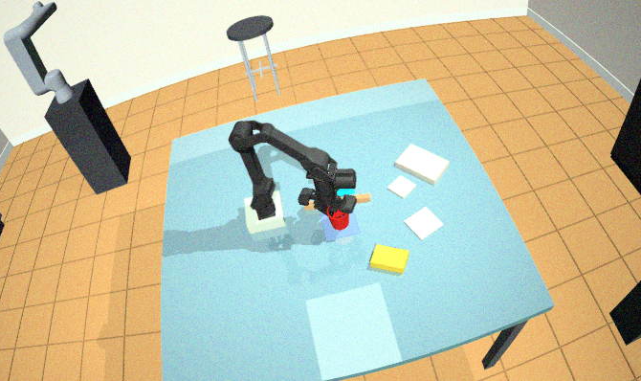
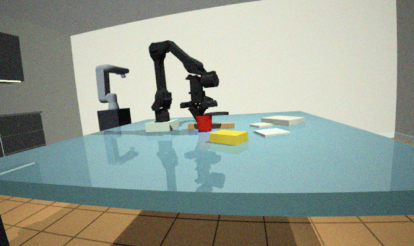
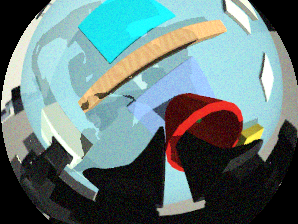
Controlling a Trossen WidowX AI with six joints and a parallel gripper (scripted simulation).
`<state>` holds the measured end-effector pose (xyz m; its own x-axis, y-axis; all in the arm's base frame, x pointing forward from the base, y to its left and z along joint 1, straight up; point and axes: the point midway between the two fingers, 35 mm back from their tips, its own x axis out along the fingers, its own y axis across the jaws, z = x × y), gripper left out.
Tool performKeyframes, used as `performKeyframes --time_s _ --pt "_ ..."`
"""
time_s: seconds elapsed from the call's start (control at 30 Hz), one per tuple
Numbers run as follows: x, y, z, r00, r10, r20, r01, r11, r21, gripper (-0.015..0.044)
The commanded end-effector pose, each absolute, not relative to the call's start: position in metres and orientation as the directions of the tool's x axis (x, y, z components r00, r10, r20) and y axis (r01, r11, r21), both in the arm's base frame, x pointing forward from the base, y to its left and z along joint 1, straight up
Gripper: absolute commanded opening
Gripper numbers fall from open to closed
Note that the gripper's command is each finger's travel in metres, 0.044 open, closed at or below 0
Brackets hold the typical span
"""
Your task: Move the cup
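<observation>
The red cup (image 1: pixel 338 221) (image 2: pixel 204 123) (image 3: pixel 198 116) stands upright on the light blue pad (image 1: pixel 353 231) (image 3: pixel 180 86) near the middle of the table. My gripper (image 1: pixel 336 211) (image 2: pixel 199 114) (image 3: pixel 167 129) comes down on the cup from above and is shut on its rim wall, one finger inside and one outside. The marbles inside are hidden. The cyan pad (image 1: pixel 347 191) (image 3: pixel 123 19) lies just behind, mostly under my wrist. A wooden bar (image 1: pixel 364 197) (image 2: pixel 225 125) (image 3: pixel 153 56) lies between the two pads.
A yellow block (image 1: pixel 389 258) (image 2: pixel 228 136) lies in front and to the right of the cup. Three white slabs (image 1: pixel 421 163) (image 1: pixel 402 186) (image 1: pixel 423 222) lie further right. A pale square (image 1: pixel 351 325) is near the front edge. The arm's base (image 1: pixel 265 217) stands to the left.
</observation>
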<state>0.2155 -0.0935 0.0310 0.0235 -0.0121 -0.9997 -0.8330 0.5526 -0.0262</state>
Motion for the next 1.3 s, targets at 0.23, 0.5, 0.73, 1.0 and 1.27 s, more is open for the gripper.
performKeyframes --time_s 0.23,0.5,0.73,1.0,1.27 --pt "0.216 -0.094 0.033 0.024 -0.012 -1.0 -0.833 0.553 -0.027 0.0" --pt "0.215 -0.094 0.057 0.025 -0.01 -1.0 -0.834 0.551 -0.026 0.0" --pt "0.211 -0.093 0.081 0.025 -0.008 -1.0 -0.836 0.549 -0.025 0.0" --pt "0.209 -0.093 0.081 0.025 -0.008 -1.0 -0.836 0.549 -0.025 0.0" --pt "0.208 -0.094 0.079 0.017 -0.009 -1.0 -0.833 0.553 -0.019 0.0"
